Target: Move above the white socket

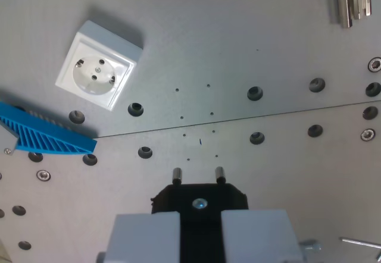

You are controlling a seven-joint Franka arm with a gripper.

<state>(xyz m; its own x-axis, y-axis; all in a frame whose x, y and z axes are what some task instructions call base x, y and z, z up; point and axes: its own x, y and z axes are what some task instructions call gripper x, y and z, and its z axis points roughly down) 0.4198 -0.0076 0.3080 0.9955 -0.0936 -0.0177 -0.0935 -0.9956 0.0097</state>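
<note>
The white socket [98,65] lies on the grey metal plate [238,49] at the wrist view's upper left, a square box with a round recess and two holes, turned at an angle. My gripper [200,218] is at the bottom centre, shut on a black plug [199,196]. The plug's two metal pins [197,175] point toward the plate. The light grey fingers [146,236] stand on either side of the plug. The socket is well off to the left and farther up the view than the plug, apart from it.
A blue ribbed part [47,133] lies at the left edge below the socket. A blue piece with metal pins [352,1] hangs at the top right. The plate has several holes and a seam [268,115]. A thin metal rod [360,242] lies at the bottom right.
</note>
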